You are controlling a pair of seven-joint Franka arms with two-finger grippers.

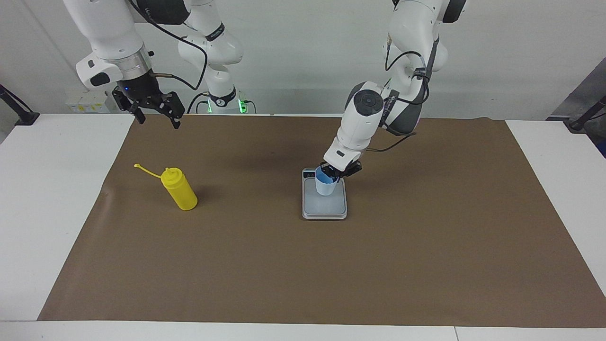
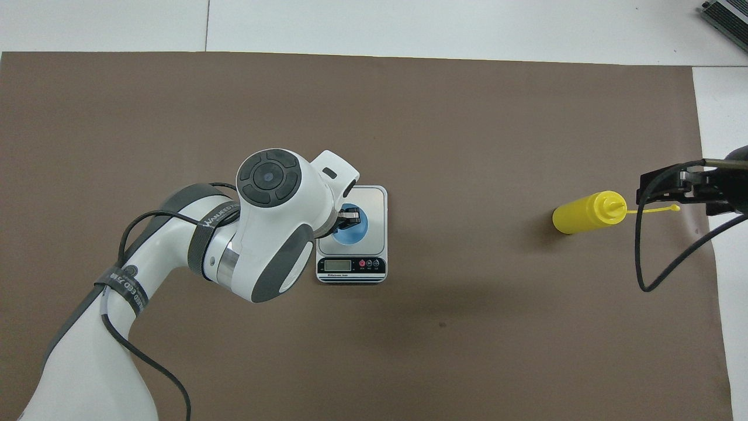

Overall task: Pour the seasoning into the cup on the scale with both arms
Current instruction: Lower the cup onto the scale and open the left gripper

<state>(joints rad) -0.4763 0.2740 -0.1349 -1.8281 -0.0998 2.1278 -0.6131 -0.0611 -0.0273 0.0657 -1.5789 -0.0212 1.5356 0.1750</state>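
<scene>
The light-blue cup [image 1: 325, 186] [image 2: 352, 232] has its base down on the pale plate of the scale [image 1: 325, 207] [image 2: 375, 202], close to the display strip. My left gripper [image 1: 335, 176] [image 2: 349, 217] is shut on the cup's rim, one finger inside and one outside. The yellow seasoning bottle [image 1: 180, 192] [image 2: 581, 214] stands on the mat toward the right arm's end, its cap strap sticking out sideways. My right gripper [image 1: 158, 121] [image 2: 672, 190] hangs open high above the mat, holding nothing; from overhead it overlaps the strap's tip.
A brown mat [image 1: 303, 274] covers most of the white table [image 1: 47, 189]. The left arm's big wrist housing [image 2: 274, 222] hides part of the scale from above. A black cable [image 2: 643, 257] loops down from the right arm.
</scene>
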